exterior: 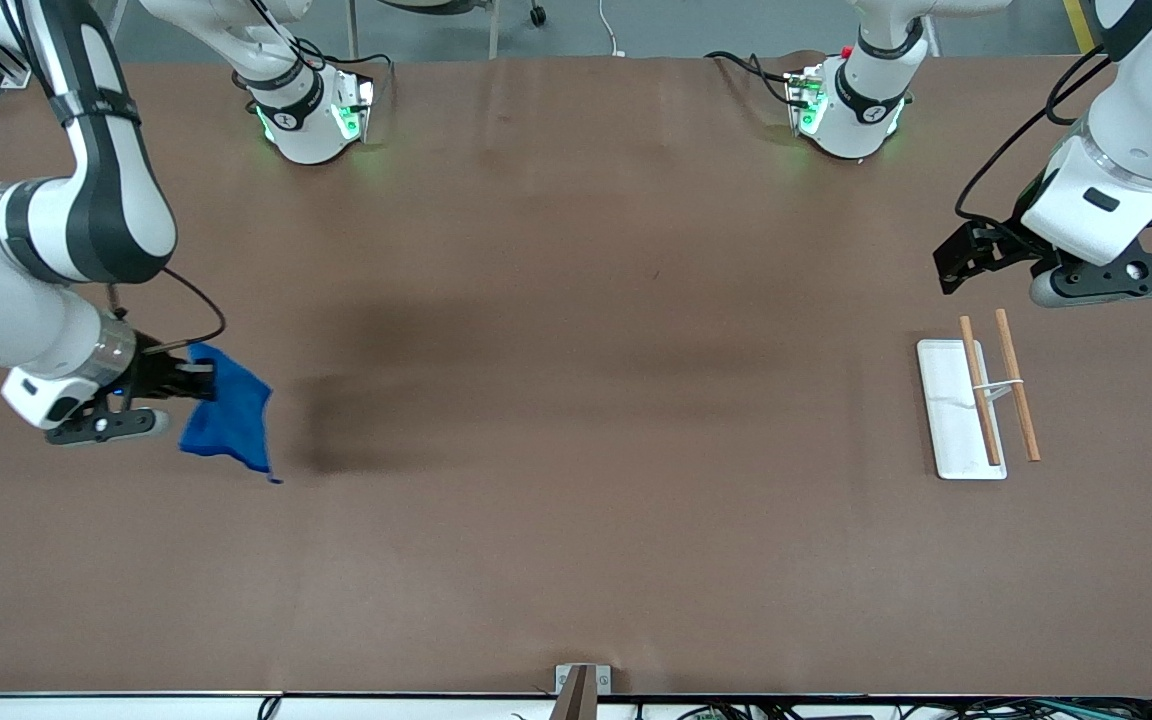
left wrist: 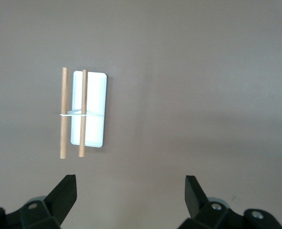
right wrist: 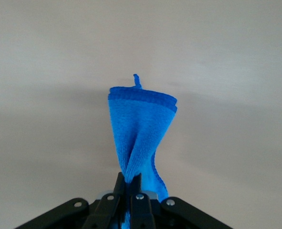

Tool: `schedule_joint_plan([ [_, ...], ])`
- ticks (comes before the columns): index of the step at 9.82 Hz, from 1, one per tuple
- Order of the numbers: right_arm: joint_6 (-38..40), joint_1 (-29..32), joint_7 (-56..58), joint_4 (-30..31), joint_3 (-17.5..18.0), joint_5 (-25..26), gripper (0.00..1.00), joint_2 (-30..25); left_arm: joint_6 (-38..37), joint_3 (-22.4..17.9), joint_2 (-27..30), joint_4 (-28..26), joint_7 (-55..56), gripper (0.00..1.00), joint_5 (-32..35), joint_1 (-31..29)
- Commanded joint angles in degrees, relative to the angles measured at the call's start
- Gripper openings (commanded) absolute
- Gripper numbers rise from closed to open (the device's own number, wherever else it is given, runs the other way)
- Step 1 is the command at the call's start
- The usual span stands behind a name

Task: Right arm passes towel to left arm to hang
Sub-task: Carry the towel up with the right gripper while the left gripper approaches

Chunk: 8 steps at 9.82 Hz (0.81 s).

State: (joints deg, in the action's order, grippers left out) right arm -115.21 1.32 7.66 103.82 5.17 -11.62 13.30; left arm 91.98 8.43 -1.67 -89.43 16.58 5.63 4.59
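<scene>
Holding the towel [exterior: 232,417] clenched, your right pincer [exterior: 198,381] hangs over the desk [exterior: 576,500]. Your left pincer [left wrist: 131,191] waits released above the rack [left wrist: 88,109].

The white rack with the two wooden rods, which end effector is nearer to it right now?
Left. The left end effector hangs open high above the white rack and its wooden rods. The right end effector is at the right arm's end of the table, shut on the blue towel.

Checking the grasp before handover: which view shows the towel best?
Right wrist view: the towel hangs pinched in the shut right gripper, loop visible. Front view shows it smaller, off the table. Left wrist view lacks it.
</scene>
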Motion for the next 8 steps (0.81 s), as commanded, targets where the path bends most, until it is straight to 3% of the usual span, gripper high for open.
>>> schedule_joint_plan([
  [1,0.07,0.44,0.6,0.68,4.74,-11.18,0.0,-1.0,-2.33,1.93,-2.36,-0.05,-0.22,1.0,2.19,0.24],
  [4,-2.82,-1.49,-0.27,1.2,10.99,-34.89,0.0,-0.73,-5.23,6.33,-5.78,-0.31,-13.91,1.0,-0.77,0.15],
  [6,-5.63,-2.2,-4.22,1.56,16.42,-43.37,0.0,-0.73,-5.32,6.34,-9.13,0.21,-14.64,1.0,-9.54,-0.89],
  [8,-8.44,-2.29,-4.32,1.56,20.39,-56.86,0.0,-0.73,-6.37,5.99,-14.21,0.04,-14.82,1.0,-25.58,-4.13],
])
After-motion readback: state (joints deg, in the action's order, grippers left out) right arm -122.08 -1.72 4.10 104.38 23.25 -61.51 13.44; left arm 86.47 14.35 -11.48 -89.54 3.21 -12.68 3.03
